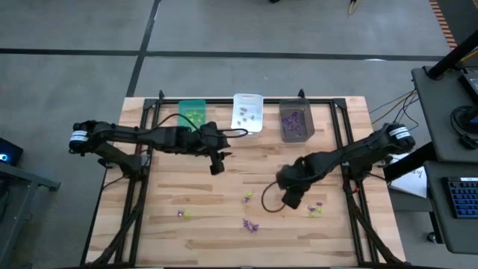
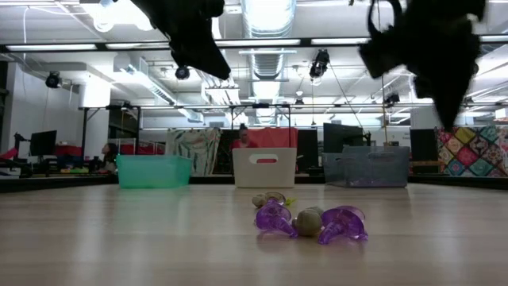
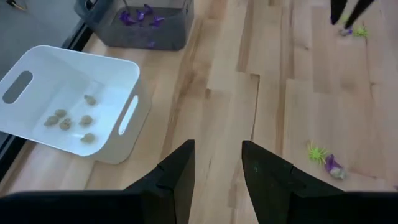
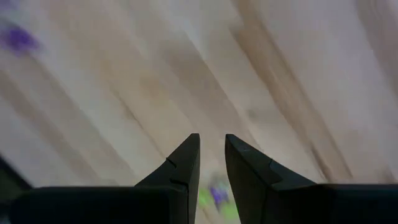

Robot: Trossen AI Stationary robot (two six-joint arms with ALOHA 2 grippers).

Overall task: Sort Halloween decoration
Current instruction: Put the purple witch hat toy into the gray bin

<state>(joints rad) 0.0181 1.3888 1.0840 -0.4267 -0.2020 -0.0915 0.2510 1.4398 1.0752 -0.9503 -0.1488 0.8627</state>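
Tiny spiky trinkets lie loose on the wooden table: a purple and yellow-green pair (image 1: 247,197), a purple cluster (image 1: 250,225), one at the near left (image 1: 181,214) and a pair at the right (image 1: 316,209). My left gripper (image 1: 217,166) hangs open and empty above the table, in front of the white bin (image 1: 248,112); its fingers (image 3: 180,168) stand apart. My right gripper (image 1: 291,200) points steeply down just left of the right pair, its fingers (image 4: 186,158) narrowly apart and empty, with a purple and green trinket (image 4: 214,196) on the table below them.
Three bins stand along the far edge: green (image 1: 192,112), white with greyish pieces (image 3: 134,112), dark grey with purple pieces (image 3: 149,37). A black frame (image 1: 146,127) borders the table. The low view shows a purple cluster (image 2: 309,222) in front. Bare wood lies between the arms.
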